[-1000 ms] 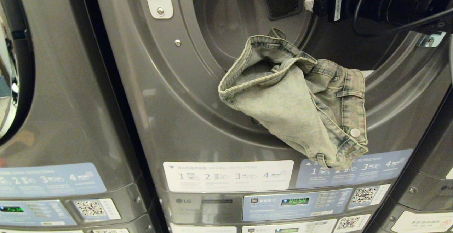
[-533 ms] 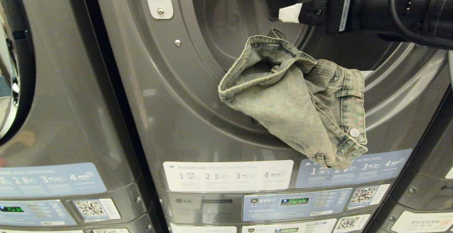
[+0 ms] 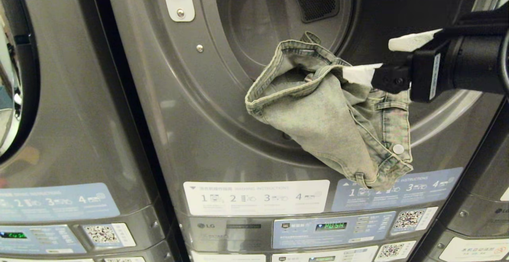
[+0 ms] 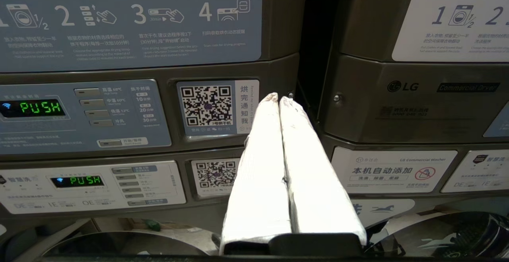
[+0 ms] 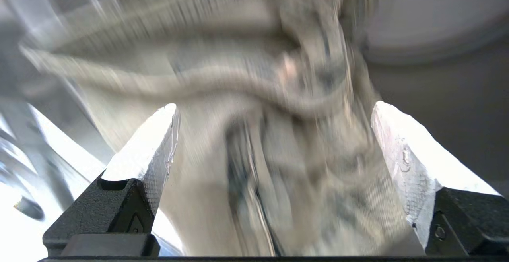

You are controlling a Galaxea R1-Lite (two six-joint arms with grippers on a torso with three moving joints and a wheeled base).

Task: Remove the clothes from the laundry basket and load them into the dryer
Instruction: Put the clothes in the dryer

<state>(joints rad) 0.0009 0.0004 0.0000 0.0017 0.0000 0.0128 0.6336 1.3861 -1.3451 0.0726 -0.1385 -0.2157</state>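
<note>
Denim garment (image 3: 334, 111) hangs draped over lower rim of open dryer (image 3: 206, 134) port, half inside drum, half down the front panel. Right claw (image 3: 381, 57) reaches in from right, fingers spread wide, tips at the garment's upper right fold, gripping nothing. Left claw (image 4: 278, 99) pressed together, empty, parked low facing the control panels (image 4: 83, 115).
</note>
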